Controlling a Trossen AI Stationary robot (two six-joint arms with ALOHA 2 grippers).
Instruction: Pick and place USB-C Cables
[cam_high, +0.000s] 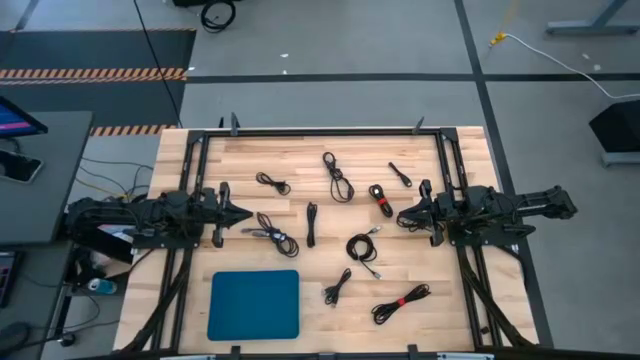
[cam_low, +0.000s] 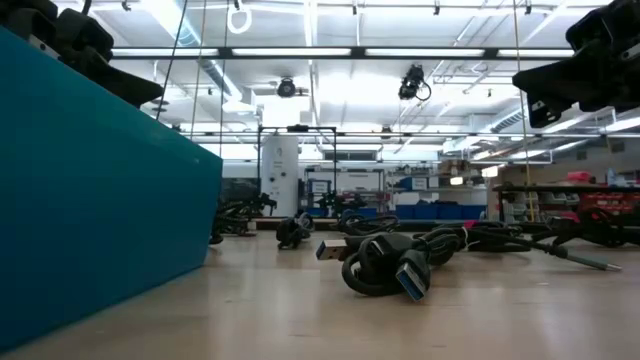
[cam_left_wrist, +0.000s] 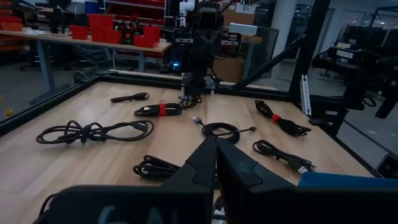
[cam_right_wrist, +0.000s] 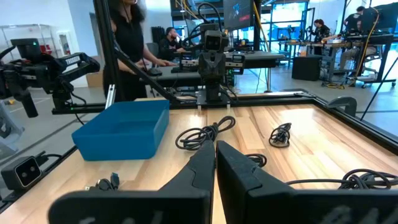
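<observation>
Both arms hover over the wooden table (cam_high: 400, 265), facing each other. Left claw (cam_high: 243, 211) pinched together, holding nothing; right claw (cam_high: 402, 216) likewise closed and empty. USB-C cables (cam_high: 361, 247) lie scattered across the table between them, none inside the blue tray (cam_high: 254, 304) near the front edge.

Blue tray (cam_high: 254, 304) on wooden table (cam_high: 420, 300)
</observation>
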